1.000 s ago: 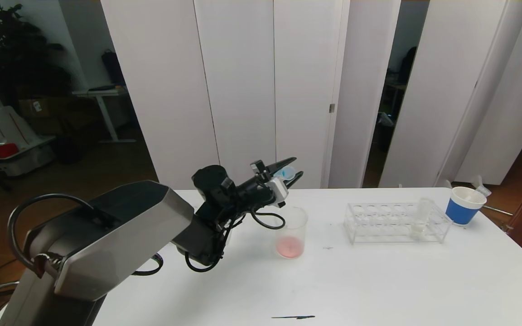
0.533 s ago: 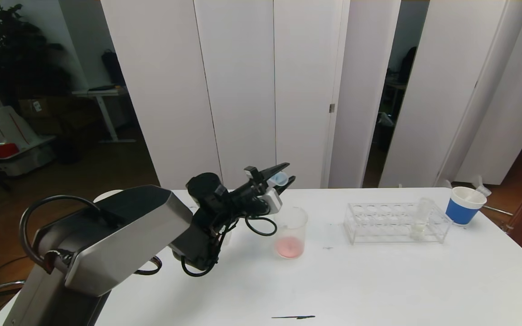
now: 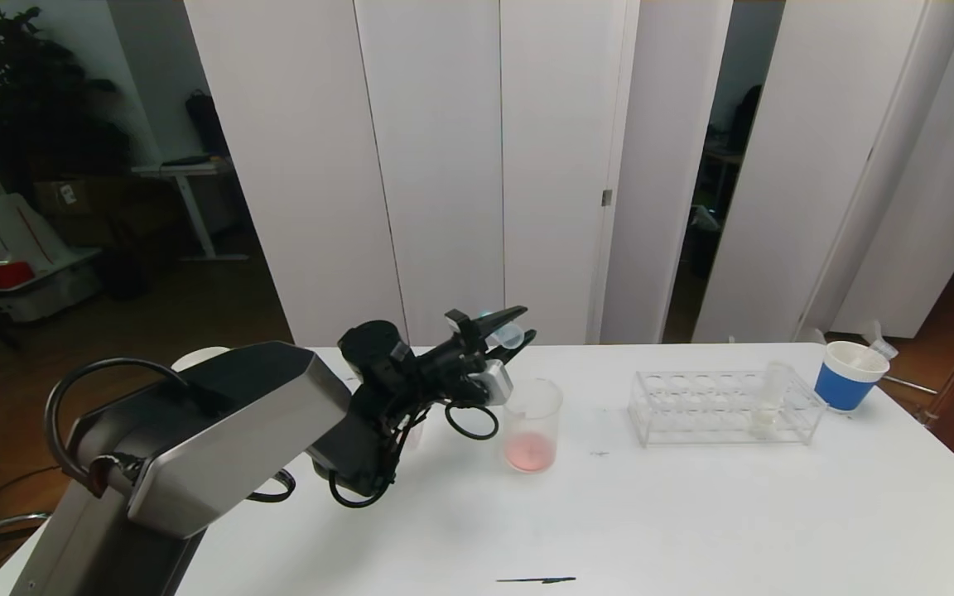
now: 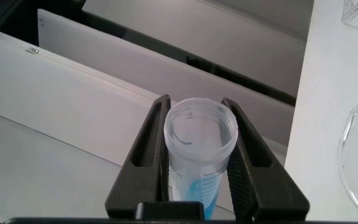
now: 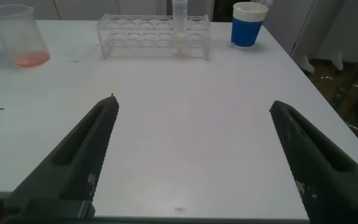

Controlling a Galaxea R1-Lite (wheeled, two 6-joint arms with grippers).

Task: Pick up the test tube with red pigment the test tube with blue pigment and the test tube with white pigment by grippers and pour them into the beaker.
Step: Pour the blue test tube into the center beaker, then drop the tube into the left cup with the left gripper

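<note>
I have the left tool (image 3: 513, 334) raised above the table (image 3: 609, 513), at about ten o'clock from the beaker (image 3: 532, 424), its two fingers pinching the test tube with blue pigment (image 3: 507, 333). From the left wrist I look straight at the tube's open mouth, gripped on both sides, with a smear of blue showing low down inside it. The tube lies tilted, close to level, up and just left of the beaker's rim and not touching it. The beaker stands upright near the middle of the table with a shallow pink-red layer at its bottom. To its three o'clock sits the clear rack (image 3: 725, 406), and the test tube with white pigment (image 3: 768, 399) stands upright in the rack's right end. A blue paper cup (image 3: 848, 377) stands beyond the rack at the table's right edge. My right tool (image 5: 191, 162) hangs low over the near right part of the table, fingers spread wide, gripping nothing.
</note>
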